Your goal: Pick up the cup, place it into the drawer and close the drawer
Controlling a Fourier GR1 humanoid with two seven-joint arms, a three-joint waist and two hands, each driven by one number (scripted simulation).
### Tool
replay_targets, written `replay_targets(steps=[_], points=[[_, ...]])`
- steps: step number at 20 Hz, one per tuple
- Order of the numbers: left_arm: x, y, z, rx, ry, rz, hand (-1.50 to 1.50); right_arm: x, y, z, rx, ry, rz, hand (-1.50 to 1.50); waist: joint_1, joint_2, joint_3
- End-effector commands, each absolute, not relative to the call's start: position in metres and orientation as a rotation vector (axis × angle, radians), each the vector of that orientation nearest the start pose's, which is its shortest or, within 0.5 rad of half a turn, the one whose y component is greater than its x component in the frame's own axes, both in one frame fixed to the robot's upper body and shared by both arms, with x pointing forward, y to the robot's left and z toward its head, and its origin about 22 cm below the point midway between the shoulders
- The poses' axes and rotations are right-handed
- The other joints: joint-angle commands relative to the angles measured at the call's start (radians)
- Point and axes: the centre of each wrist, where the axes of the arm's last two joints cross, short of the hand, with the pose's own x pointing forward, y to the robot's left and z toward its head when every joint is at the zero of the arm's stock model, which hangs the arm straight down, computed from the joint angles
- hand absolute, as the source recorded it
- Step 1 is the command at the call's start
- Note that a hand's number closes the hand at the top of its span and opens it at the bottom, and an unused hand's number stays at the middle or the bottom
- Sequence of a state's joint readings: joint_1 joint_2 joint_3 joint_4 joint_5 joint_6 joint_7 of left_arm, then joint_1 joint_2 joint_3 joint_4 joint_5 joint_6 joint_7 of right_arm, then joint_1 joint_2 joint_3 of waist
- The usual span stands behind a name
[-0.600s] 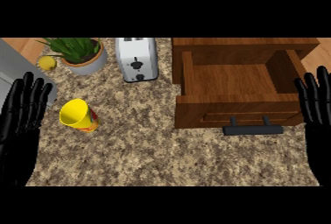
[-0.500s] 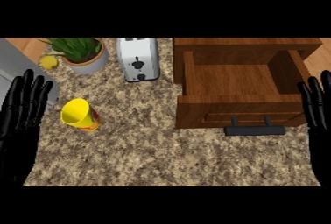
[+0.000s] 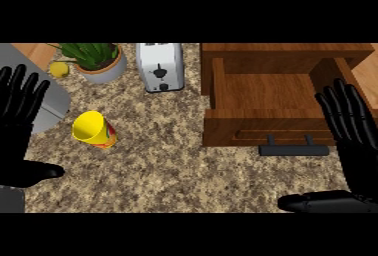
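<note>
Left hand [image 3: 16,135] and right hand [image 3: 360,160] both spread open, apart from the tilted yellow cup [image 3: 92,130] with orange-red side.

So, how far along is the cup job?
Done: nothing beyond the drawer standing open. In hand: nothing; the left hand and right hand are open at the view's edges. The cup sits on the counter, apart from both. Left: grasp the cup, put it in, close the drawer.

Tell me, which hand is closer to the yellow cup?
Left. The left hand is just beside the cup, on its left. The right hand is far across the counter, by the drawer.
</note>
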State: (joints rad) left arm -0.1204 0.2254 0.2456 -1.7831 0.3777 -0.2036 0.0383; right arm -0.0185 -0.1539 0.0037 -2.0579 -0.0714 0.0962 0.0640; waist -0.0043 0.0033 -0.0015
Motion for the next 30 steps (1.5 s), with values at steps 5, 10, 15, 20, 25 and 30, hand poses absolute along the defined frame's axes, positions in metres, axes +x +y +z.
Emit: replay_targets(steps=[5, 10, 15, 20, 25, 30], points=[[0.294, 0.355, 0.093, -0.130, -1.829, 0.080, -1.50, 0.247, -0.237, 0.139, 0.074, -1.963, 0.238, -1.50, 0.002, -0.002, 0.001], [0.283, 0.364, 0.037, -0.111, -1.745, 0.080, -1.50, 0.248, -0.251, 0.116, 0.064, -1.961, 0.248, -1.50, 0.001, -0.002, 0.001], [0.281, 0.383, -0.007, -0.064, -1.705, 0.084, -1.50, 0.279, -0.249, 0.129, 0.059, -1.983, 0.239, -1.50, 0.004, 0.000, 0.001], [0.283, 0.391, -0.042, -0.016, -1.678, 0.076, -1.50, 0.254, -0.238, 0.141, 0.072, -2.005, 0.269, -1.50, -0.007, -0.001, 0.000], [0.285, 0.386, -0.073, -0.021, -1.624, 0.091, -1.50, 0.266, -0.250, 0.130, 0.052, -1.987, 0.263, -1.50, -0.007, 0.001, 0.000], [0.283, 0.382, -0.094, 0.012, -1.618, 0.082, -1.50, 0.270, -0.245, 0.143, 0.057, -1.994, 0.272, -1.50, -0.008, 0.001, 0.000]])
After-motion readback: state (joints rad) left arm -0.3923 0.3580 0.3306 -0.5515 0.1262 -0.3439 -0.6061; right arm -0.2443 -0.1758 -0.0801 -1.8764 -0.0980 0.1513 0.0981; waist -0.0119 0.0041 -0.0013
